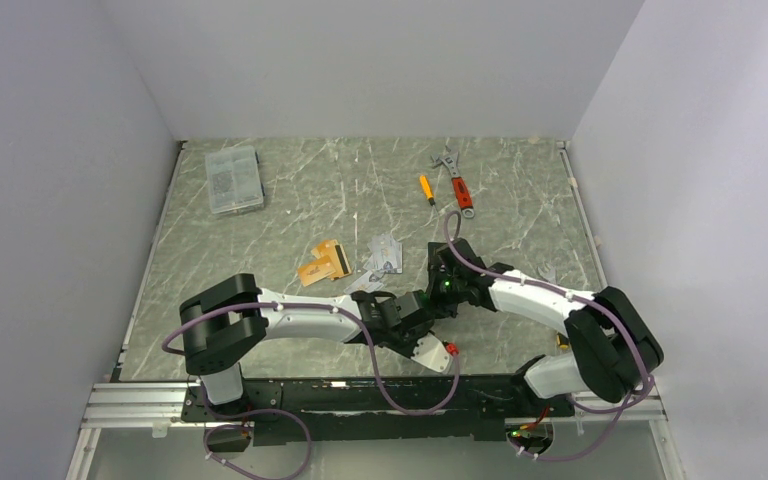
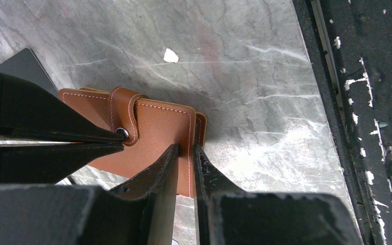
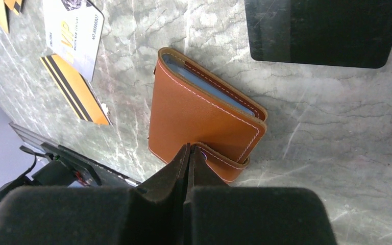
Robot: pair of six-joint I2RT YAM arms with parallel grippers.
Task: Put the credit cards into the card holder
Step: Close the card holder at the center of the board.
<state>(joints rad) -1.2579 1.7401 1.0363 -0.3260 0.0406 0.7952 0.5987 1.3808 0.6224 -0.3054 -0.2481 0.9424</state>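
Closed holder lies on table near front edge; left fingers clamped on its side edge, right fingers clamped on its snap tab; cards lie loose nearby, outside holder

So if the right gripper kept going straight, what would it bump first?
The tan-brown leather folding card holder. The right gripper has its tips right at the holder's snap tab, and seems to be pinching it already.
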